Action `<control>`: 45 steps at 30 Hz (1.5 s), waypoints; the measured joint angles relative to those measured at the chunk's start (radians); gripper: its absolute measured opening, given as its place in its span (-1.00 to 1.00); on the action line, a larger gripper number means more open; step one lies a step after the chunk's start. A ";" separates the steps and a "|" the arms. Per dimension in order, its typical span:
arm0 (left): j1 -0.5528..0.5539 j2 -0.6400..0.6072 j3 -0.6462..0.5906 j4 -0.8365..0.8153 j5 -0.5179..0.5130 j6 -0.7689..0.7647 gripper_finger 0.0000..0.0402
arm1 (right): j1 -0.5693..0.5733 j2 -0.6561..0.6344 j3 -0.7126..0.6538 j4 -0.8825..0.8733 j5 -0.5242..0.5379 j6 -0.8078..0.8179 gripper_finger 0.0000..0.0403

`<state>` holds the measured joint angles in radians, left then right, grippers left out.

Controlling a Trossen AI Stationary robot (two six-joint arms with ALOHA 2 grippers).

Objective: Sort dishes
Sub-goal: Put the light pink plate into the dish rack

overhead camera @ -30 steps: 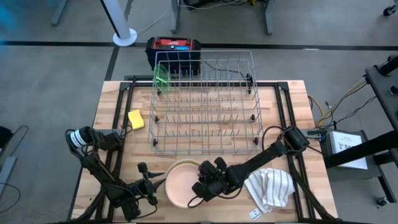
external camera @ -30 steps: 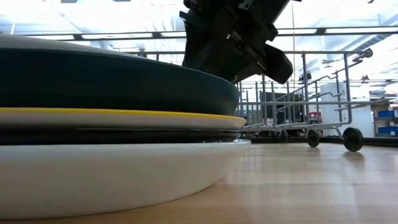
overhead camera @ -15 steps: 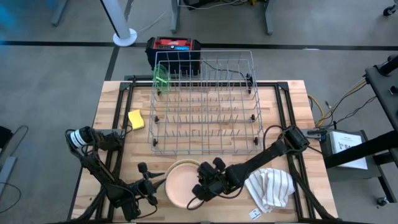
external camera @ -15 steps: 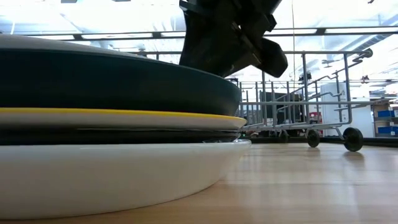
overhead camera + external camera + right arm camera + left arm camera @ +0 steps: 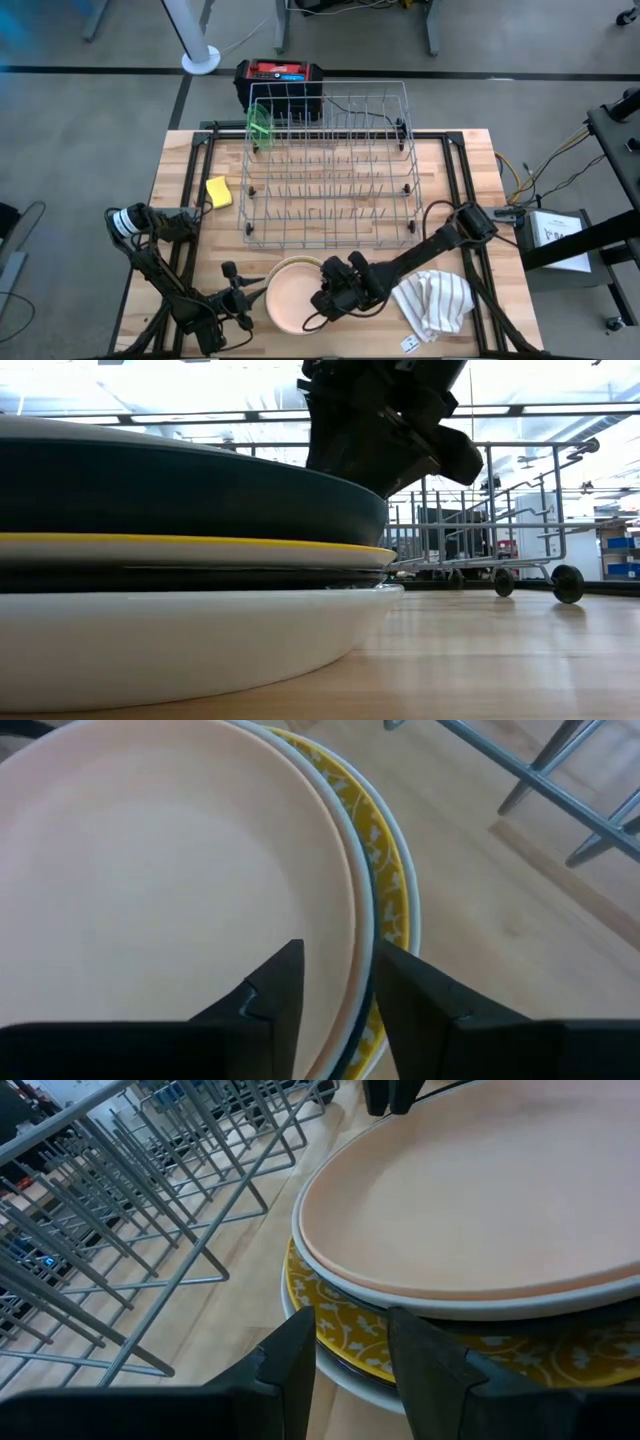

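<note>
Plates in a stack (image 5: pixel 292 295) sit just in front of the wire dish rack (image 5: pixel 330 165), which serves as the landmark here. A peach plate (image 5: pixel 150 870) lies on top; under it show a yellow patterned plate (image 5: pixel 420 1345) and, lowest in the table-level view, a white dish (image 5: pixel 180 650).

The step in hand looks like taking the top plate off the stack. The right gripper (image 5: pixel 335 990) is over the stack's edge on the side away from the left arm, its two fingers (image 5: pixel 275 990) a little apart and straddling the peach plate's rim, one over the inside, one outside. Nothing is lifted, and whether the pads press the rim cannot be told. The next move probably calls for closing on the rim alone without catching the plate beneath, then raising it, turning it upright and carrying it back to a slot between the rack's tines.

The left gripper (image 5: pixel 345 1370) waits at the stack's opposite side, a little above the table, fingers partly apart and holding nothing.

The rack holds only a lime-green translucent dish (image 5: pixel 260 124), standing at its far corner on the left arm's side; every other slot is bare. A yellow sponge (image 5: pixel 219 191) lies just beside the rack on that side; a striped cloth (image 5: pixel 435 300) lies in front of the rack, beyond the right gripper.
</note>
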<state>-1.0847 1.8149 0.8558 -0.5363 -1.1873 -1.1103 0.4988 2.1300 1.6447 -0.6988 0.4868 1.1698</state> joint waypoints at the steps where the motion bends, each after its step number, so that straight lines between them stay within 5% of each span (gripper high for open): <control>1: 0.000 0.000 0.000 0.002 0.000 0.000 -0.43 | -0.002 0.005 0.000 0.010 0.000 0.000 -0.38; 13: 0.000 0.000 0.000 0.005 0.001 0.000 -0.43 | -0.008 0.031 0.000 0.039 -0.017 -0.031 -0.25; 45: 0.000 0.000 0.095 -0.092 0.153 0.081 -0.43 | -0.009 0.005 0.000 0.104 -0.078 -0.089 -0.58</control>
<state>-1.0847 1.8149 0.9512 -0.6278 -1.0342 -1.0294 0.4900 2.1346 1.6447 -0.5945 0.4084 1.0811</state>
